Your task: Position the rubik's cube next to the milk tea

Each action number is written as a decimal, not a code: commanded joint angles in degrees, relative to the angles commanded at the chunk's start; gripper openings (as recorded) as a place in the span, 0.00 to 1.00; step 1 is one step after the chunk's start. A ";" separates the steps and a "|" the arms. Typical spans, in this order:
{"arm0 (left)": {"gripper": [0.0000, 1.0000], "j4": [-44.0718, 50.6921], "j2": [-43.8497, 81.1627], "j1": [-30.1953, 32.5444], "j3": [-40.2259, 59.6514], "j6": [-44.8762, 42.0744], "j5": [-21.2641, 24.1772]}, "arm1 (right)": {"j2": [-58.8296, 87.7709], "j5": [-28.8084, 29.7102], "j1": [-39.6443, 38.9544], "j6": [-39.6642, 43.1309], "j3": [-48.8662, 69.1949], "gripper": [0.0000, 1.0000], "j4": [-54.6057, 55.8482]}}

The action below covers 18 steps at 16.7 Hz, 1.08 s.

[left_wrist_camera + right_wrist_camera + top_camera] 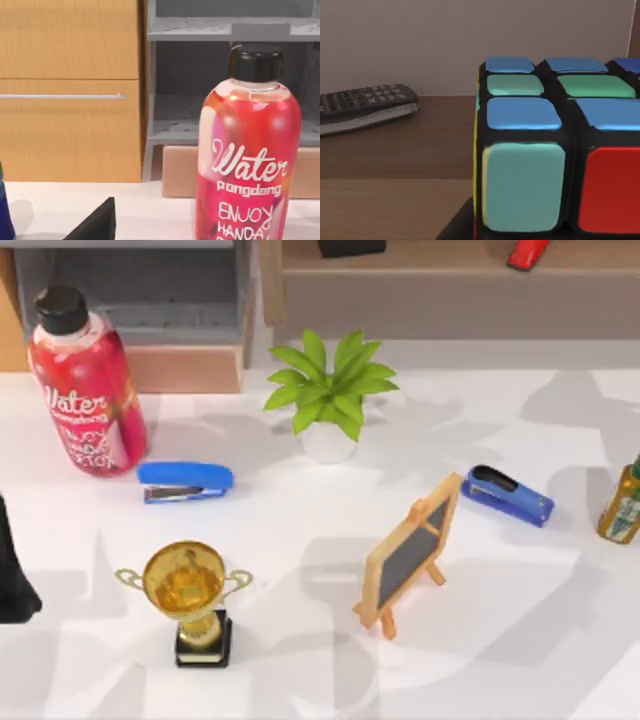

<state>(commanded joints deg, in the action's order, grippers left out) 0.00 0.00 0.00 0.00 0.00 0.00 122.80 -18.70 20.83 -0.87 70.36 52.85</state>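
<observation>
Right claw sat close at the rubik's cube (555,150) on a wooden shelf (395,165); grip state unclear. Best to centre on the cube squarely before clenching; left claw (95,225) idled near the water bottle (247,165), state unclear.

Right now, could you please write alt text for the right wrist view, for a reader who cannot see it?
A Rubik's cube sits close up on a brown wooden surface, its near faces showing blue, green, pale teal and red squares. A dark remote control lies farther back on the same surface, in front of a plain wall.
</observation>
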 joint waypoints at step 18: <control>1.00 0.00 0.00 0.00 0.00 0.00 0.00 | -11.76 4.81 -3.26 15.43 13.17 0.00 -37.30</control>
<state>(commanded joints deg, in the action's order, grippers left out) 0.00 0.00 0.00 0.00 0.00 0.00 111.04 -13.88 17.57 14.55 83.53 15.55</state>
